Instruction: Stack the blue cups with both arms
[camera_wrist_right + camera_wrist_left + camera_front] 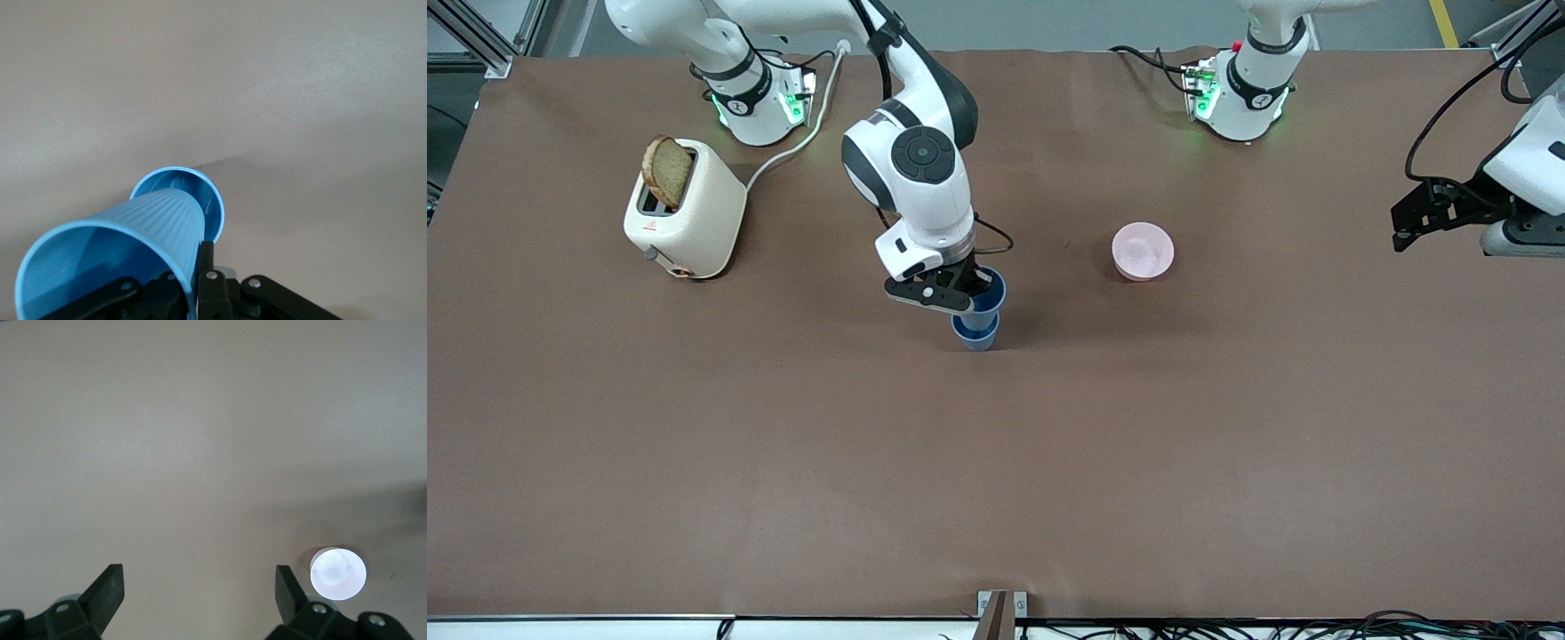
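Two blue cups sit near the middle of the bench (996, 498): the lower cup (973, 334) stands upright on the brown surface, and the upper cup (987, 298) is held directly over it, its narrow base pointing into the lower one's mouth. From the front the right arm's black hardware covers much of the upper cup's wall and rim. In the right wrist view that cup (127, 250) fills the foreground, ribbed wall toward us, while only the rim of the lower cup (210, 200) peeks out past it, so whether the two are actually touching can't be made out. The right pincer (967, 291) is clenched on the upper cup's wall, one finger (205, 267) pressed against the outside (the inner one is lost in the shadow of the cup).

Moving outward: the pink bowl (1143, 252) rests toward the left arm's end, well apart from the cups. The left pincer (1409, 227) hangs released over the bench top at its own end, both fingers (107, 590) spread wide, the arm waiting. The cream toaster (685, 213) stands at the right arm's end with a slice of bread (667, 172) sticking up; a small red mark on its side is too tiny to read.
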`<state>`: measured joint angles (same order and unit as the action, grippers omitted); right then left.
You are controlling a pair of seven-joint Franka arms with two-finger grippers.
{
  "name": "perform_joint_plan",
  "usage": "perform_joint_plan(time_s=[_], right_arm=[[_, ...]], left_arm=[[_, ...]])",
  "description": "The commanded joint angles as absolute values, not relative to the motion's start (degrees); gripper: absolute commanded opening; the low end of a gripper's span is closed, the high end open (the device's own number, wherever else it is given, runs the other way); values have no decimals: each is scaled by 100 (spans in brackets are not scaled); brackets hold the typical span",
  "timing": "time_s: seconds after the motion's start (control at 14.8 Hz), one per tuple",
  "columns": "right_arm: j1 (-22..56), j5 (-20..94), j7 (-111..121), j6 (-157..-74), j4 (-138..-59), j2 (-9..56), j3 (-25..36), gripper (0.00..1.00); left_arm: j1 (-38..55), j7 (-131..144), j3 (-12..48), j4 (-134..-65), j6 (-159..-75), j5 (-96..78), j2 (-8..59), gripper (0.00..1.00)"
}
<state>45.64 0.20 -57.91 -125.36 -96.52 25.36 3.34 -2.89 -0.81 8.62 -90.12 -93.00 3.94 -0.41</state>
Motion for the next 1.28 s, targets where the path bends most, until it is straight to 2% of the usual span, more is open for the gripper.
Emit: perform_joint_plan(time_s=[0.0, 0.13, 0.27, 0.34, 0.67, 1.21], right_arm=[[4544, 53, -5722, -12542, -9712, 2461, 299, 28], [4518, 53, -5713, -12533, -9712, 2461, 299, 52], [4491, 53, -5713, -12490, -9703, 2444, 299, 85], [4448, 53, -5704, -12454, -9712, 2391, 308, 89], [3553, 53, -4582, -11560, -9712, 1444, 308, 92], [1216, 0, -2420, -9978, -9729, -25, 308, 92]], left_arm=[[-299, -97, 879, -8868, -9185, 466, 18, 100], [-308, -114, 870, -8868, -9185, 457, 9, 100], [-299, -106, 870, -8868, -9185, 448, 18, 100], [-290, -105, 870, -8877, -9185, 457, 18, 100], [-229, -114, 914, -8859, -9185, 457, -9, 100], [-202, -114, 897, -8886, -9185, 131, 44, 100]])
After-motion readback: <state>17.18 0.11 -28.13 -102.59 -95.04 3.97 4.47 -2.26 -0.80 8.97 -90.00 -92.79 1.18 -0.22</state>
